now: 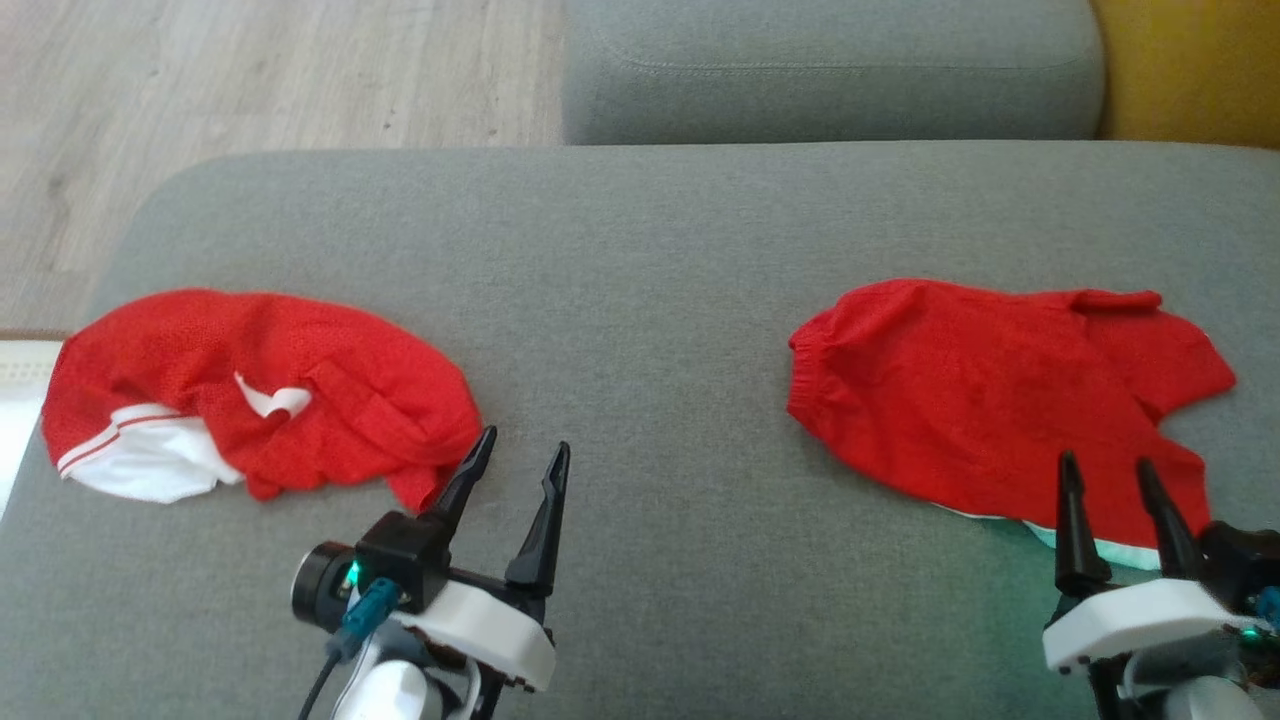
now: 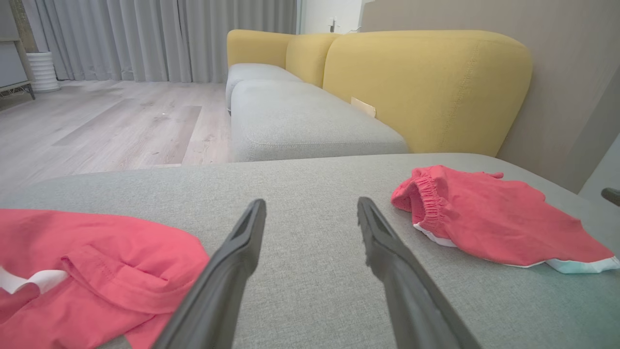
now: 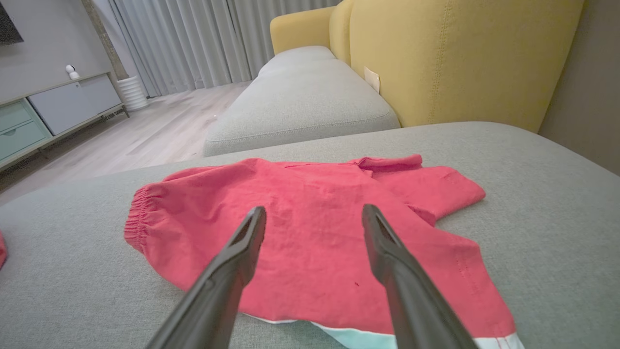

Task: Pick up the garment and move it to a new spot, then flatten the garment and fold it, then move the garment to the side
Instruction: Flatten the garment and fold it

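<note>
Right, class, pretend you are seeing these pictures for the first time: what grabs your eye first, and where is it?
Two bright red garments on the grey cushion stand out first: a crumpled garment with white showing at the left, a flatter garment at the right. Then the two dark pincers, both open: the left pincer beside the crumpled one, the right pincer at the flatter one's near edge.

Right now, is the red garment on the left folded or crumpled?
Crumpled, not folded: the left garment lies bunched on the cushion, white part showing.
</note>
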Motion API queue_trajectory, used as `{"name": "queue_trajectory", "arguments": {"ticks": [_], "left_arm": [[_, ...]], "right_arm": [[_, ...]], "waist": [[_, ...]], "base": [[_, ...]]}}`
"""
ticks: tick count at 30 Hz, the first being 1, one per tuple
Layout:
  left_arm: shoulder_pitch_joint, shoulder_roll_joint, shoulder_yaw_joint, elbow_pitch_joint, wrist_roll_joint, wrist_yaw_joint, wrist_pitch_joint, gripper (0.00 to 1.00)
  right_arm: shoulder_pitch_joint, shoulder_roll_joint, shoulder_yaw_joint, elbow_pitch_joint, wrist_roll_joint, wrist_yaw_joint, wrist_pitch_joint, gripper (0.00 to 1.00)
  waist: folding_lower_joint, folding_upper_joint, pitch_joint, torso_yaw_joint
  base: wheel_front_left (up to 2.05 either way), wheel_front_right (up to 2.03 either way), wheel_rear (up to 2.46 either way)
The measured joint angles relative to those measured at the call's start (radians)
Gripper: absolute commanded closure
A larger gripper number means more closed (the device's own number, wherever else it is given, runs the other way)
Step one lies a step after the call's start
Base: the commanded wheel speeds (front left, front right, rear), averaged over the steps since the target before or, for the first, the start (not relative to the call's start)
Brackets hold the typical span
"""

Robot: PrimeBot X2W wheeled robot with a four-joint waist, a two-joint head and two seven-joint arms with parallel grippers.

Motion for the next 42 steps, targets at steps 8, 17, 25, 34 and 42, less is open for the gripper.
{"name": "queue_trajectory", "arguments": {"ticks": [8,17,25,34,42], "left_arm": [[-0.001,-0.001,0.002,-0.015,0.007,0.018,0.0,0.0],[0.0,-0.002,0.017,-0.034,-0.004,0.043,0.0,0.0],[0.0,-0.002,0.019,-0.036,-0.004,0.043,0.0,0.0],[-0.025,-0.002,-0.009,-0.037,-0.031,0.043,0.0,0.0],[-0.06,-0.005,-0.045,-0.034,-0.048,0.049,0.0,0.0]], "right_arm": [[-0.002,0.0,0.051,-0.017,0.0,0.0,-0.027,0.0],[-0.003,0.0,0.109,-0.03,0.012,0.0,-0.069,0.0],[-0.003,0.0,0.115,-0.028,0.019,0.0,-0.07,0.0],[-0.089,-0.032,0.265,0.057,-0.052,0.0,-0.022,0.0],[-0.258,-0.084,0.298,0.244,-0.13,0.0,0.002,0.0]], "waist": [[0.0,0.0,0.025,0.04],[0.0,0.0,0.022,0.063],[0.0,0.0,0.021,0.061],[0.0,0.0,0.078,0.081],[0.0,0.0,0.126,0.147]], "base": [[0.0,0.0,0.0],[0.0,0.0,0.0],[0.0,0.0,0.0],[0.0,0.0,0.0],[0.0,0.0,0.0]]}}
